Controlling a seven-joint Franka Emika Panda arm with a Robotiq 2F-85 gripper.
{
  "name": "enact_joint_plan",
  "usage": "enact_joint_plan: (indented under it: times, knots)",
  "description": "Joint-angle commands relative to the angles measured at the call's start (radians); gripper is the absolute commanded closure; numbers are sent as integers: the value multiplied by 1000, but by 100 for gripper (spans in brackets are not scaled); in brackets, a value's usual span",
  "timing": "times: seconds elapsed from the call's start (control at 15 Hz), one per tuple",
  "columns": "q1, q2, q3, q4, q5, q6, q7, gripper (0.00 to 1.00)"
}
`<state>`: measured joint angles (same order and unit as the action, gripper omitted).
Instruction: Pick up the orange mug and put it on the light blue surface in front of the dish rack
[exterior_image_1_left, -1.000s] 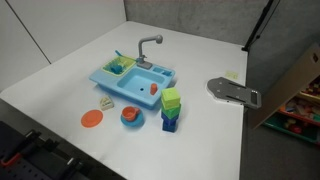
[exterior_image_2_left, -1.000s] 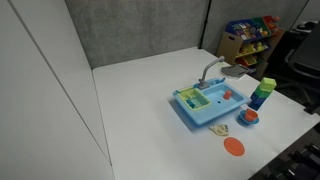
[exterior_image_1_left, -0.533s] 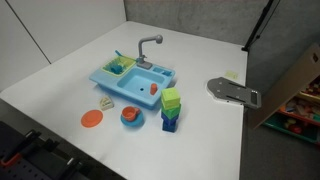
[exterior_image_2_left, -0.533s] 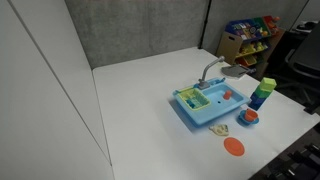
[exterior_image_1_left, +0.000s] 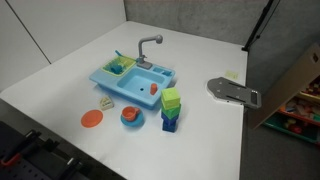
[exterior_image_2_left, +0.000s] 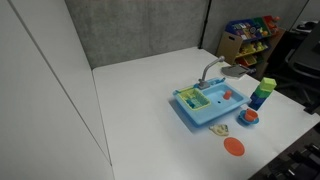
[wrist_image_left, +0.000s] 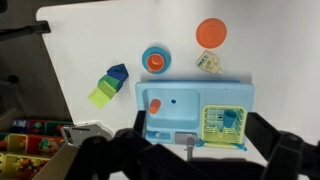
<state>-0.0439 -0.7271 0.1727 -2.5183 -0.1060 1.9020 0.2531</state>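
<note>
White bench (exterior_image_1_left: 60, 70) carries a toy set, and the wrist view looks straight down on it. The pincer (wrist_image_left: 190, 160) shows only as dark, blurred fingers (wrist_image_left: 105, 152) at the bottom edge of that view, spread wide with nothing between them; it appears in neither exterior view.

Directly ahead of the pincer lies the light blue sink (wrist_image_left: 165, 105), with its grey tap (exterior_image_1_left: 148, 44) on the edge nearest the pincer. A green dish rack (wrist_image_left: 224, 120) fills one half of the sink.

The orange mug (wrist_image_left: 155, 61) is beyond the sink from the pincer, well apart from it, sitting in a blue dish (wrist_image_left: 146, 52) on the bench. An orange plate (wrist_image_left: 210, 32) lies farther out still, with a small pale piece (wrist_image_left: 208, 63) between it and the sink. Green and blue stacked blocks (wrist_image_left: 108, 85) stand off to the side of the mug.

In an exterior view a small orange item (exterior_image_1_left: 153, 87) sits in the basin. Shelves of coloured packs (exterior_image_2_left: 245, 35) stand behind the bench, their print too small to read.
</note>
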Motion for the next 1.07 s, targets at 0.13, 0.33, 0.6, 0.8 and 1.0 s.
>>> enact_joint_plan:
  times: [0.13, 0.33, 0.6, 0.8, 1.0]
  knots:
    - [-8, 147, -62, -27, 22, 146, 18, 0]
    - [-9, 221, -107, -68, 39, 233, -8, 0]
    - [2, 319, -172, -127, 117, 353, -70, 0]
    - [3, 390, -204, -143, 184, 396, -122, 0]
    - [-9, 395, -194, -146, 174, 386, -105, 0]
